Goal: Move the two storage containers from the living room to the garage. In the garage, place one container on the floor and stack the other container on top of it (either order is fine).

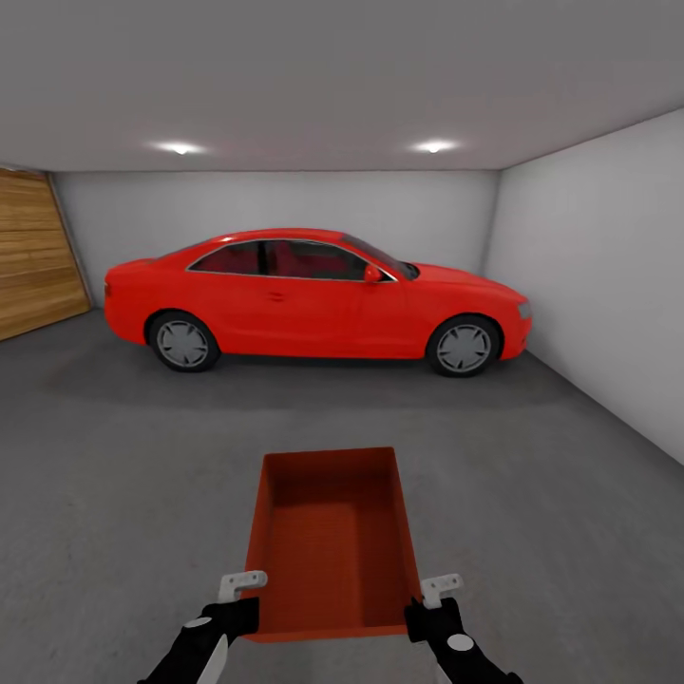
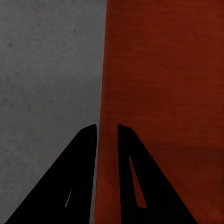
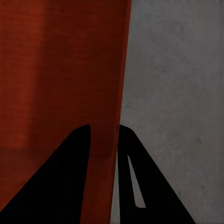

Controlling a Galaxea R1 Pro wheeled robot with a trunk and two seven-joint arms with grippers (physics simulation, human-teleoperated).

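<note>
- You are holding one storage container [image 1: 332, 541] between both arms, out in front of you in the garage [image 1: 579, 275].
- Your left gripper [image 1: 249, 598] is pinched on the container's left long wall near its near corner; in the left wrist view the two dark fingers [image 2: 81, 172] straddle the thin orange-red wall, one outside and one inside the bin [image 2: 163, 93].
- Your right gripper [image 1: 427, 603] is clamped the same way on the right long wall near its near corner; in the right wrist view one finger [image 3: 133, 172] sits outside the wall and the other inside the container [image 3: 60, 70].
- The bin runs lengthwise away from your grippers, open side up, nothing inside it, its far end pointing at the car.
- Beyond each gripper's outer finger you see only the floor [image 1: 123, 475], dark grey rough concrete, which also lies below the bin. The bin hangs above the concrete.
- Well ahead of both grippers, past the far end of the bin, a red car [image 1: 313, 299] stands side-on across the garage, nose to your right.
- Far off to the left of your left gripper is a wooden plank door [image 1: 38, 252]; the pale grey wall runs along well to the right of your right gripper.
- Two ceiling lights [image 1: 179, 147] glow above the car.
</note>
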